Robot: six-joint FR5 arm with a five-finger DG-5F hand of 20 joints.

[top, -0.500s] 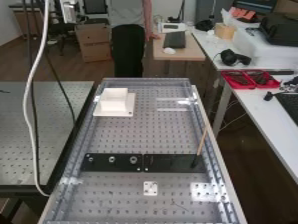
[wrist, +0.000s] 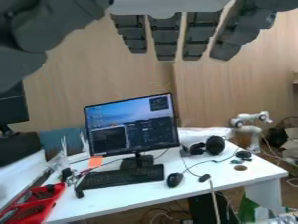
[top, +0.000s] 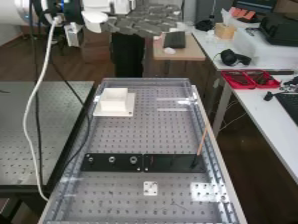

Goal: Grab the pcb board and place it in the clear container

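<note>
PCB board: probably the small blue board on the back of the robot hand, at the high view's top-left edge, though I could not tell for certain.
Perforated bench: its top (top: 140, 135) ran lengthwise down the middle of the high view.
White arm (top: 13, 11): came in from the high view's upper left.
Monitor (wrist: 133, 124): stood on a white desk (wrist: 206, 190), behind a keyboard (wrist: 123, 177).
Robot hand (top: 143, 21): hung high around the bench's far end, fingers straight and apart, holding nothing.
Black plates (top: 100, 167): two, end to end across the bench.
Clear container: I couldn't tell which (glints made the see-through shapes hard to read).
White block (top: 114, 99): sat on a flat white base (top: 101, 113) near the far left corner.
Thin stick (top: 202, 140): leaned slightly, its lower end at the right-hand plate.
</note>
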